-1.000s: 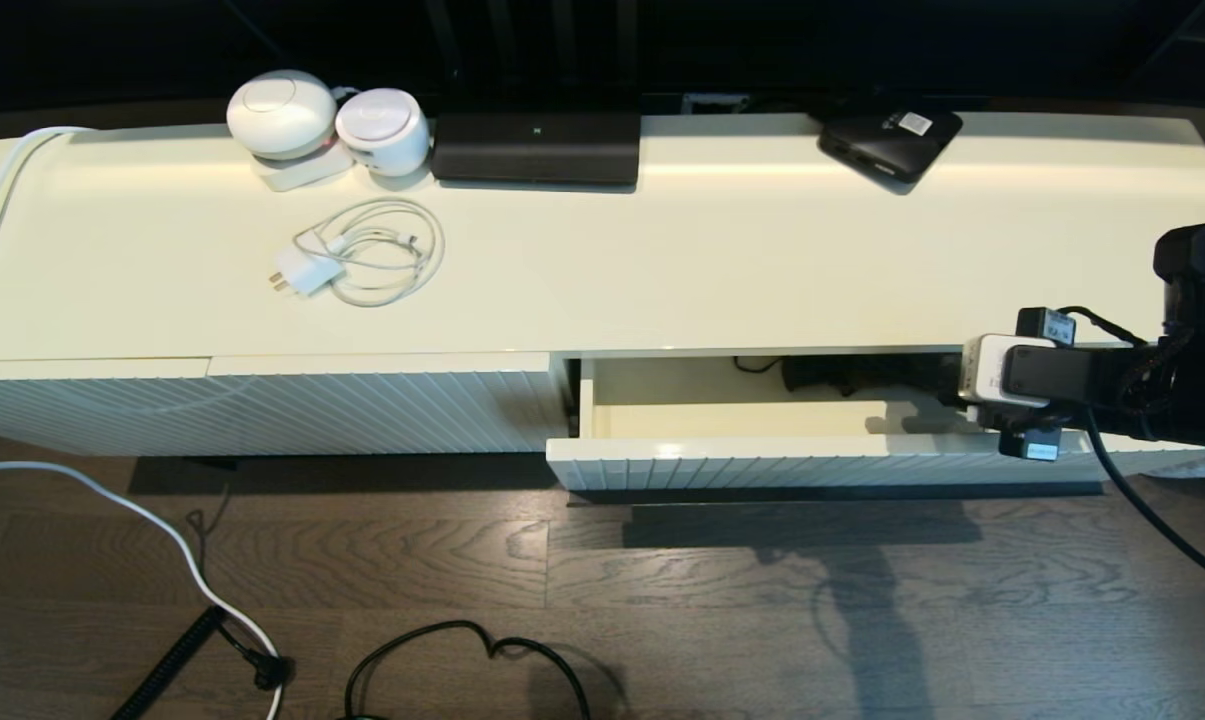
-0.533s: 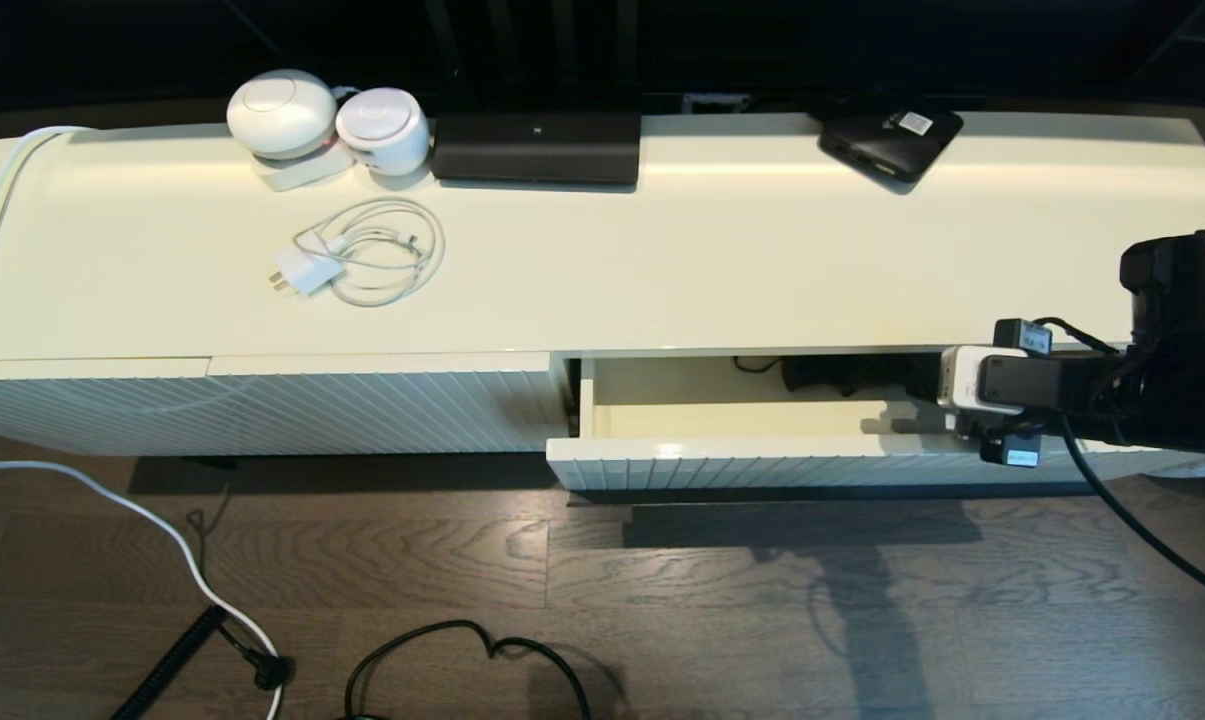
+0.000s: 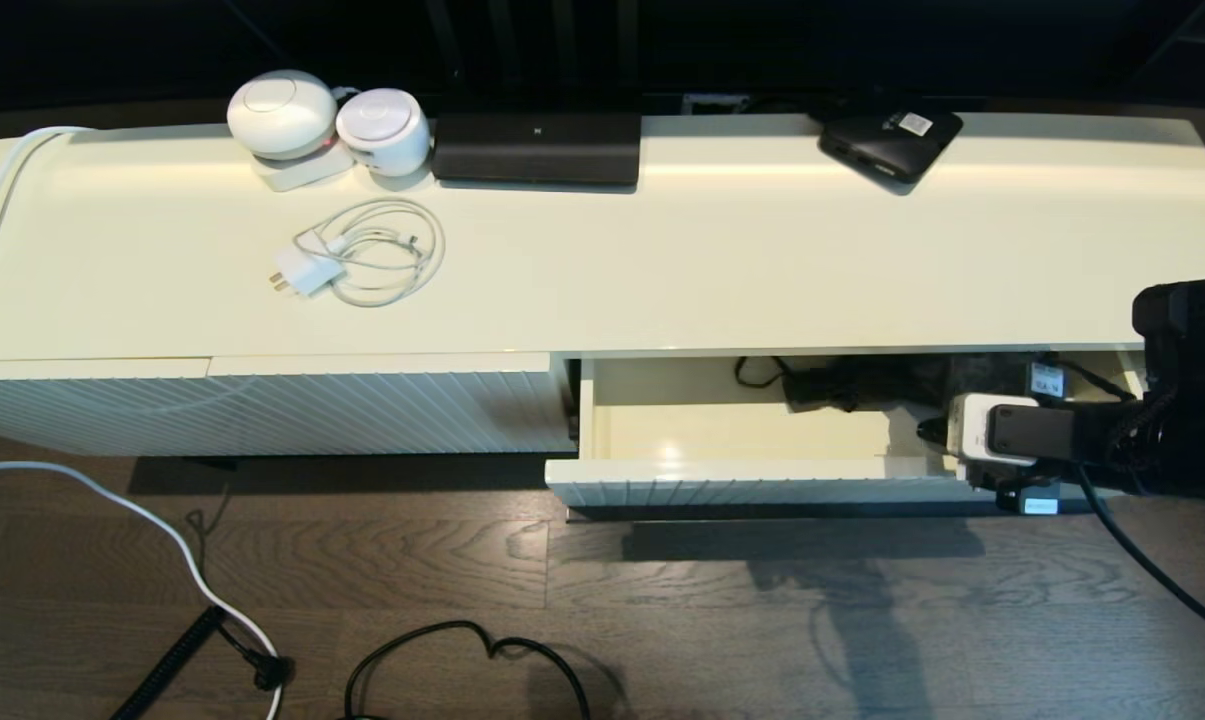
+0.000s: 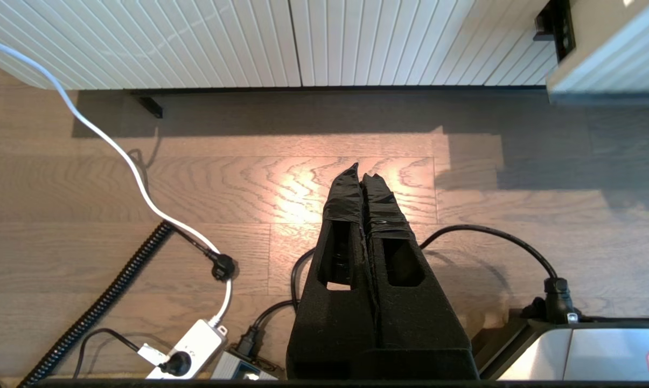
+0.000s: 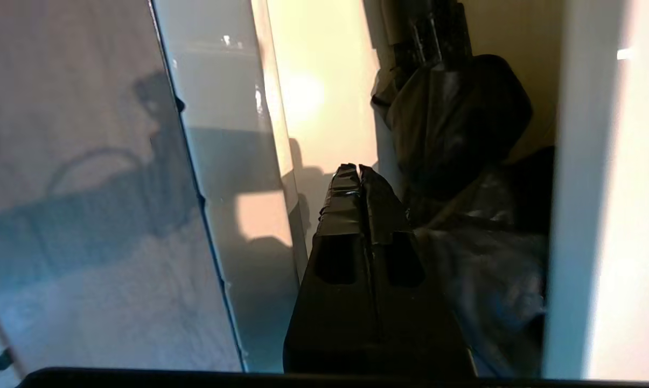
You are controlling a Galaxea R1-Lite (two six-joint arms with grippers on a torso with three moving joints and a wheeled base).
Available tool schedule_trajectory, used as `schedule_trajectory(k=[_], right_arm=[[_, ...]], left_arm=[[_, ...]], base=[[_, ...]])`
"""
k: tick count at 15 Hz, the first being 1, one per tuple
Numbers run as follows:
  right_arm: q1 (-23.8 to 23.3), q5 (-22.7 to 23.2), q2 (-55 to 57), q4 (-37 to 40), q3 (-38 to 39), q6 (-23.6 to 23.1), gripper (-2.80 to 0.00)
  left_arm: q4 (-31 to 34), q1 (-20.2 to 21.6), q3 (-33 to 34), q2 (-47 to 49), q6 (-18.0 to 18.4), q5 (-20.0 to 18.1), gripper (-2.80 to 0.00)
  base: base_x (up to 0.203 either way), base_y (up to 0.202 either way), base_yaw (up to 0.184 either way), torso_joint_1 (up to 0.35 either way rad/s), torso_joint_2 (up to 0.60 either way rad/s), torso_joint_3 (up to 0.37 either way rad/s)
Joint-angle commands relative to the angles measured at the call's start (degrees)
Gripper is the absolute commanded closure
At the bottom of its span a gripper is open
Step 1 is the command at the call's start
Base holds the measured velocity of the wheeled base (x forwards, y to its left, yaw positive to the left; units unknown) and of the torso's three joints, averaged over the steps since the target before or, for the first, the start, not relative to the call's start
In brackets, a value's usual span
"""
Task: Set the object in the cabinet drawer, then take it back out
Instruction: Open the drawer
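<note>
The cream cabinet drawer (image 3: 752,488) stands pulled out, its glossy floor (image 3: 722,430) bare on the left. The black folding umbrella (image 3: 862,385) lies along the drawer's back, partly under the cabinet top; in the right wrist view its loose glossy fabric (image 5: 453,124) fills the space beside the fingers. My right gripper (image 3: 927,432) is shut inside the drawer's right part, just behind the front wall (image 5: 222,161), with nothing between its fingers (image 5: 378,205). It lies beside the umbrella, not on it. My left gripper (image 4: 362,172) hangs shut over the wooden floor, holding nothing.
On the cabinet top are a flat black box with a white label (image 3: 890,140), a long black device (image 3: 537,147), two white round devices (image 3: 282,115) and a white charger with coiled cable (image 3: 362,255). A closed ribbed panel (image 3: 262,410) is left of the drawer. Cables (image 3: 462,650) and a power strip (image 4: 195,345) lie on the floor.
The drawer has slid further out towards me, uncovering more of the umbrella. My right gripper has come nearer and lower together with the drawer's front.
</note>
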Motion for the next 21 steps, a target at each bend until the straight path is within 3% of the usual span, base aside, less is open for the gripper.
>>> schedule_trajectory(k=[1, 21], right_arm=[[0.38, 0.09, -1.38, 0.16, 1.46, -0.43, 0.0], [2.18, 0.16, -10.74, 0.03, 26.1, -0.64, 0.0]], left_arm=[[-0.02, 0.06, 0.05, 0.0, -0.02, 0.01, 0.0], [-0.02, -0.02, -0.01, 0.0, -0.02, 0.01, 0.0]], base=[[0.0, 0.0, 0.0, 0.0, 0.0, 0.0], [0.0, 0.0, 0.0, 0.0, 0.0, 0.0]])
